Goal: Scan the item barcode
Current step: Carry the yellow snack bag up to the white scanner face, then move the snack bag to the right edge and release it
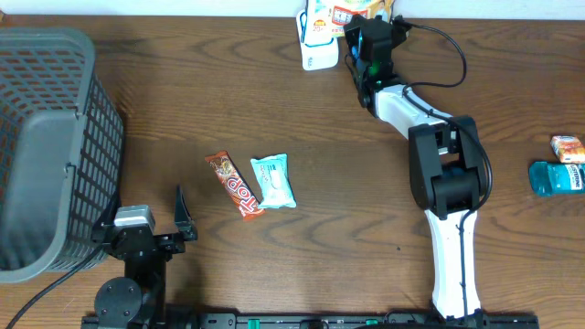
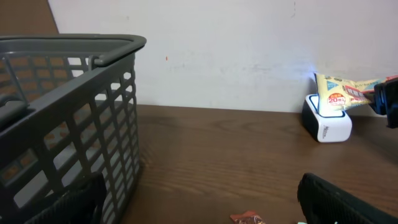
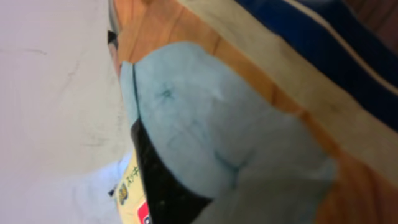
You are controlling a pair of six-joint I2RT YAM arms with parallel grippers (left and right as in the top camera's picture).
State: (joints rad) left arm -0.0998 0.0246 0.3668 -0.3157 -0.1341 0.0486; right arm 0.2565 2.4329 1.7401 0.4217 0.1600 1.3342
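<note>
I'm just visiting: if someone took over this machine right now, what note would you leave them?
Right gripper: shut on the snack packet, held over the white scanner at the table's far edge.
Left gripper: open, empty, beside the grey basket.
Chocolate bar and pale blue packet lie mid-table.
Done: packet presented to scanner. Left: confirm the scan; I cannot tell if it registered.

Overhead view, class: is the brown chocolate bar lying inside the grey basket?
No: the chocolate bar lies on the table beside a light-blue packet, well apart from the basket.
</note>
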